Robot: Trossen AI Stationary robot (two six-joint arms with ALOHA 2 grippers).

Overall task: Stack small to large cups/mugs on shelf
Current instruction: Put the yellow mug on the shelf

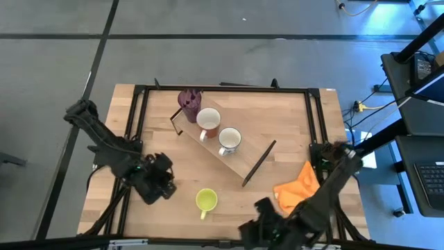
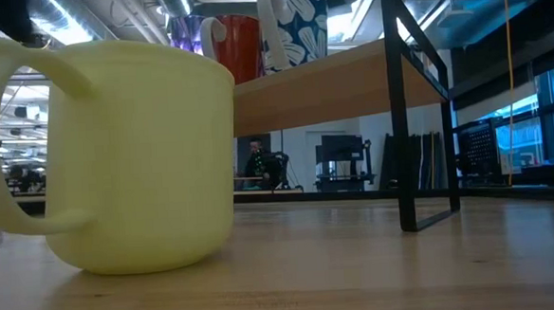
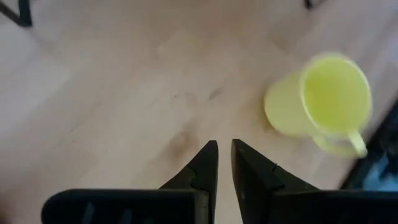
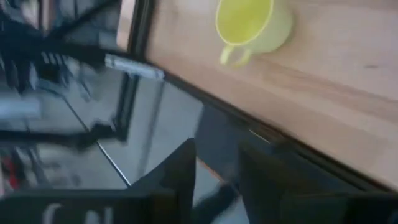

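A yellow mug [image 2: 115, 154] stands close on the table [image 2: 378, 273], handle to the left; behind it the shelf [image 2: 340, 80] carries a purple tumbler [image 2: 183, 32], red mug [image 2: 238, 45] and patterned mug [image 2: 294, 19].

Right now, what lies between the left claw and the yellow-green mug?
Only bare tabletop separates the left claw from the yellow-green mug, as the high view shows.

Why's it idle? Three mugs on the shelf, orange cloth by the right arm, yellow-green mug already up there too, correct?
Not quite. The yellow-green mug is not on the shelf; it stands on the tabletop, apart from the shelf on the robot's side, as the high view shows. The rest holds: three vessels on the shelf, and the orange cloth by the right arm.
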